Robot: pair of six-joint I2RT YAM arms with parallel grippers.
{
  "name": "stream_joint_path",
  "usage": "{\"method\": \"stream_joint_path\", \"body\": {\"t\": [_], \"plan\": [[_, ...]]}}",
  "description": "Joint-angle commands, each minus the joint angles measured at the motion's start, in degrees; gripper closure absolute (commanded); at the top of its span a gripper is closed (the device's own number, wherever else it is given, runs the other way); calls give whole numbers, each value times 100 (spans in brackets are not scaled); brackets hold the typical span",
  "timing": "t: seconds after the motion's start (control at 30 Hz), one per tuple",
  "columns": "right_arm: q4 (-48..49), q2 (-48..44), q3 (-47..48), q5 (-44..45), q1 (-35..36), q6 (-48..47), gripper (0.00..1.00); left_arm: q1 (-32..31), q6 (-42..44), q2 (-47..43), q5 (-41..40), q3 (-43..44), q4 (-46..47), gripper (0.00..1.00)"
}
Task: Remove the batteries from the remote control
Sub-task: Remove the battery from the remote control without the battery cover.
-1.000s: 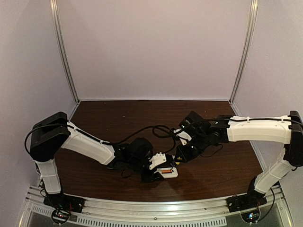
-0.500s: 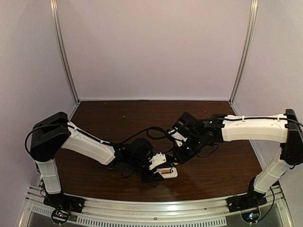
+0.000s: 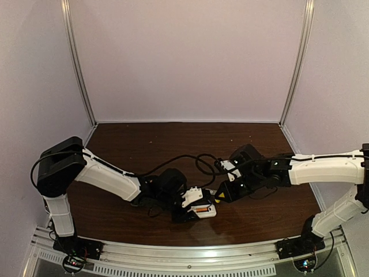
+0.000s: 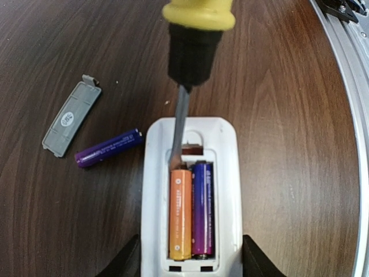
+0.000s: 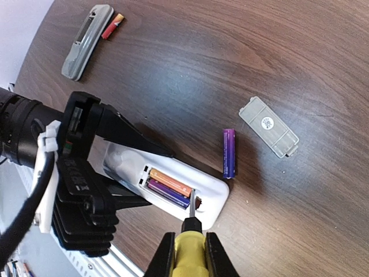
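My left gripper (image 4: 190, 266) is shut on a white remote (image 4: 228, 173), back side up with its compartment open. An orange battery (image 4: 180, 213) and a purple battery (image 4: 202, 210) lie side by side inside it. My right gripper (image 5: 190, 254) is shut on a yellow-handled screwdriver (image 5: 189, 249); its blade tip (image 4: 176, 151) sits at the far end of the orange battery. Another purple battery (image 4: 108, 148) lies loose on the table left of the remote in the left wrist view. A red battery (image 5: 112, 26) lies far off beside a grey remote (image 5: 87, 41).
The grey cover plate (image 4: 72, 114) lies on the table beyond the loose purple battery, also in the right wrist view (image 5: 269, 134). In the top view both grippers meet near the table's front middle (image 3: 210, 202). A metal rail (image 4: 349, 69) runs along the near table edge.
The right arm swung left and then back to the right, carrying the screwdriver. The left arm and the white remote have stayed where they were.
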Motion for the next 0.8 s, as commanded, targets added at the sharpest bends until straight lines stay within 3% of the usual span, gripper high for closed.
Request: {"method": "stream_joint_path", "body": {"t": [0.0,0.3,0.77], "plan": [[1088,-536,-507,-1185,-175,403,100,-24,-103,235,-88,32,-463,100],[1747,-687,-818,-1860,-326,584,100,-25,-52,235,4,83,-561,100],[1795,-226,-779,-1663,-348,578,100,-13,-131,69,903,199,-998,100]]}}
